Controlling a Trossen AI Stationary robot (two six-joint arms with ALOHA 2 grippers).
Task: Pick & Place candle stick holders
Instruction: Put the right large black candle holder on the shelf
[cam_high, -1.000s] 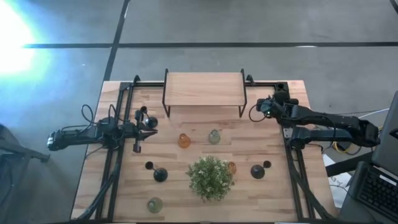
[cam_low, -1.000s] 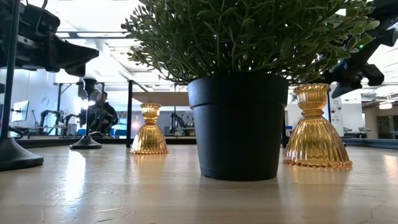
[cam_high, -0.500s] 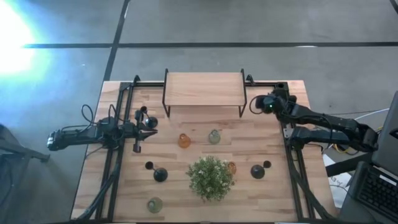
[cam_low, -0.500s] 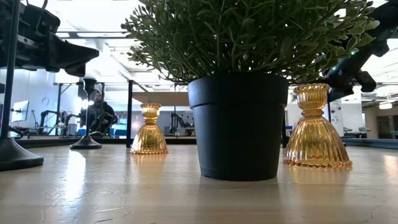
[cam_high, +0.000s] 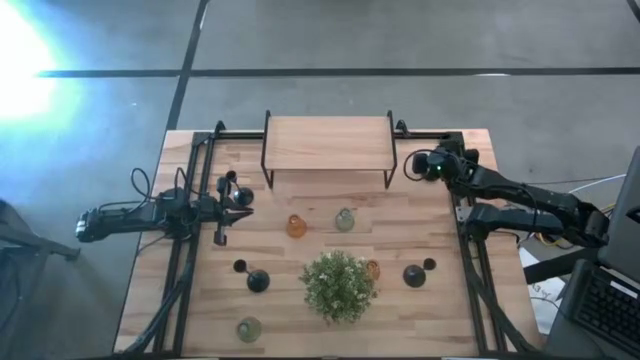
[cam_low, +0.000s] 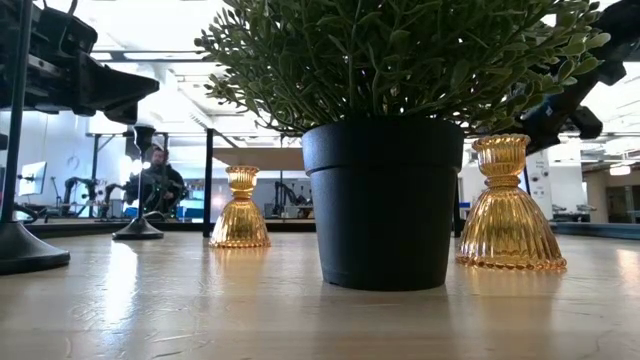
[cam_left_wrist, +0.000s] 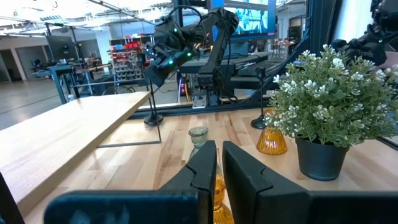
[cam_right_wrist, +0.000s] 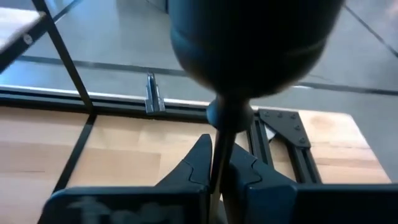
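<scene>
**Q:** What differs from a second ago?

**A:** On the left, nothing. Your left gripper (cam_high: 245, 198) still hangs over the table's left side. Its fingers (cam_left_wrist: 202, 163) are nearly together, with only a slit between them and nothing in it. On the right, your right gripper (cam_right_wrist: 221, 152) was spread wide and has now snapped together. It pinches the thin stem of a black holder (cam_right_wrist: 255, 43), whose cup looms large in the wrist view. It sits by the back right corner, just beside the shelf's (cam_high: 327, 143) right leg, a little further back than before.

**Q:** What does that mean for the job?

**A:** I judge the pick made. You still have to lift and place it, and the thin stem could swivel in the grip, so watch for that.

**Q:** And the surface, then the room?

**A:** The table (cam_high: 200, 310) is pale wood planks in a black frame. Left to right it carries:
- a pale green glass holder (cam_high: 249, 328) at the front
- two black holders (cam_high: 258, 281)
- an amber holder (cam_high: 296, 226)
- a second green glass one (cam_high: 344, 219)
- the plant (cam_high: 338, 284), with another amber holder (cam_high: 372, 269) touching its foliage on the right
- two more black ones (cam_high: 414, 275)

Beyond the table are a grey concrete floor, workshop benches, and a person (cam_low: 158, 185) seated far back.
</scene>
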